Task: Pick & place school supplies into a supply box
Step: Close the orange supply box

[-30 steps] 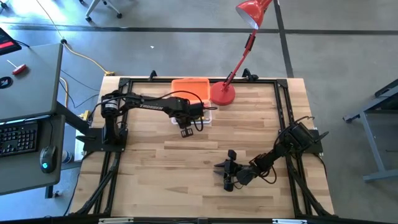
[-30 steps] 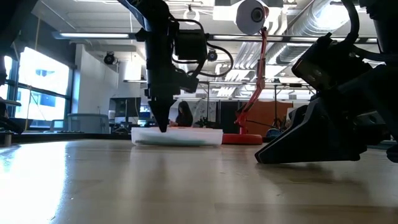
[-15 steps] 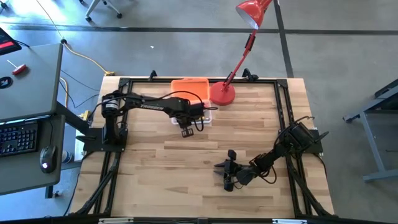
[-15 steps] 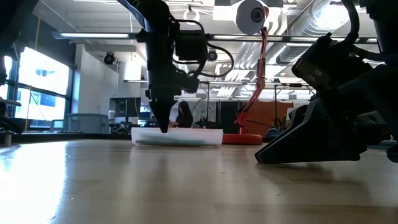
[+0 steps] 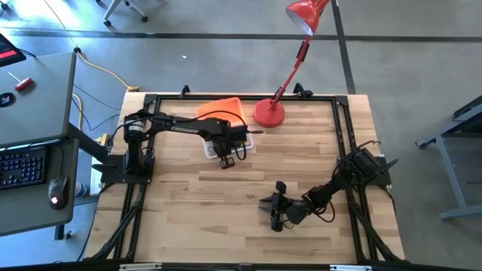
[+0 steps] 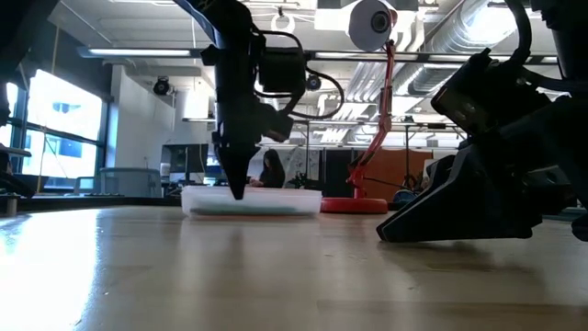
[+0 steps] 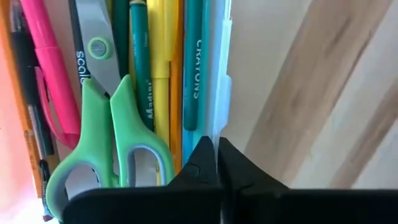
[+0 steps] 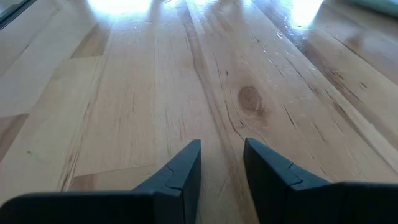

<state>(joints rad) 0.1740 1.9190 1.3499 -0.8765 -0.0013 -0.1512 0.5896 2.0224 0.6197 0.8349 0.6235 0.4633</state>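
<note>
The table (image 5: 248, 226) is pale wood planks with a dark metal frame around its edge, standing on a grey floor (image 5: 226, 60). To its left is a grey desk (image 5: 38, 98) with a keyboard (image 5: 21, 167) and a mouse (image 5: 54, 201). In the low view the room behind is an open workshop with bright windows and ceiling ducts.

A red desk lamp (image 5: 269, 113) stands at the far edge of the table, its stem leaning up and to the right to the shade. Just left of its round base lies the pencil case (image 5: 218, 143), its orange lid (image 5: 220, 108) open and tilted toward the far edge. In the left wrist view, green-handled scissors (image 7: 106, 149), a pink marker (image 7: 53, 74), yellow (image 7: 160, 93) and green pens (image 7: 142, 74) and a teal crayon (image 7: 193, 68) lie side by side in the case.

The left gripper (image 5: 226, 160) hangs over the near edge of the case, pointing down, its fingers pinched together on the clear wall of the case (image 7: 219, 93). The left arm covers part of the case from above.

The right gripper (image 5: 276, 212) rests low on the near right part of the table, well apart from the case, its fingers narrowly apart and holding nothing over bare wood.
</note>
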